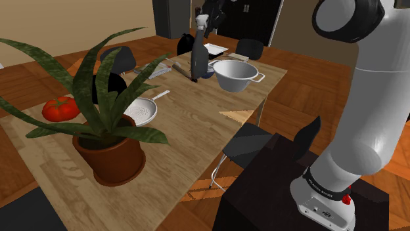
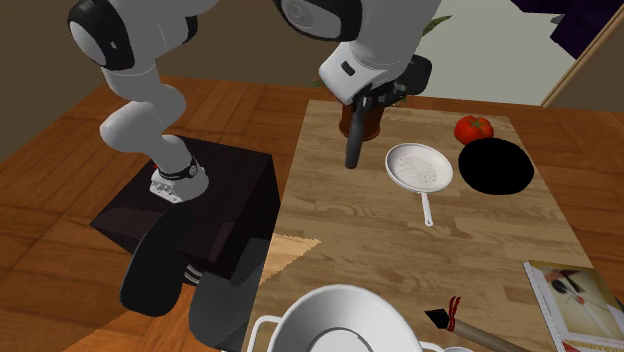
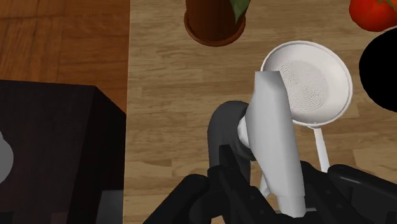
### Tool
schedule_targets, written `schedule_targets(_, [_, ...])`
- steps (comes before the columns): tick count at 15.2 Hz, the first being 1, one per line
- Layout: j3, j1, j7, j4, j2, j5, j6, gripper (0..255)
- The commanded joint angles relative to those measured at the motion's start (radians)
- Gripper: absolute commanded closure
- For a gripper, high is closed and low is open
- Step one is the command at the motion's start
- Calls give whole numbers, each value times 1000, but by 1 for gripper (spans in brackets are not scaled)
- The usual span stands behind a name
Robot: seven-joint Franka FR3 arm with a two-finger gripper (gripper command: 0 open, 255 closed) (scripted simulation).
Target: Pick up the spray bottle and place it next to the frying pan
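My black gripper (image 1: 209, 18) is shut on a dark grey spray bottle (image 1: 196, 60) with a pale trigger head, holding it by the neck so it hangs above the wooden table (image 1: 197, 125). In the second exterior view the bottle (image 2: 354, 145) dangles from the gripper (image 2: 372, 98) just beside the white frying pan (image 2: 419, 166). Along the wrist view, the fingers clasp the bottle (image 3: 275, 146) at the gripper (image 3: 270, 186), and the pan (image 3: 312, 86) lies on the table right beyond it. In the shoulder view the pan (image 1: 141, 110) sits near the plant.
A potted plant (image 1: 108, 147) and a red tomato (image 1: 59, 108) stand at the table's near end. A white two-handled pot (image 1: 235, 73) sits by the far end. A black round dish (image 2: 495, 165) lies beside the pan. My dark stand (image 1: 289, 190) adjoins the table.
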Motion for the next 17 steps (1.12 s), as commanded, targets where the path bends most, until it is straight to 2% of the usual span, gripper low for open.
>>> schedule_targets(1, [15,35,38,-18,-6,-1,36,255])
schedule_targets(6, [52,109,139,38,38,1,81,255])
schedule_targets(12, [88,189,256,169,132,-5,107,255])
schedule_targets(17, [84,197,214,43,92,-8,183,255])
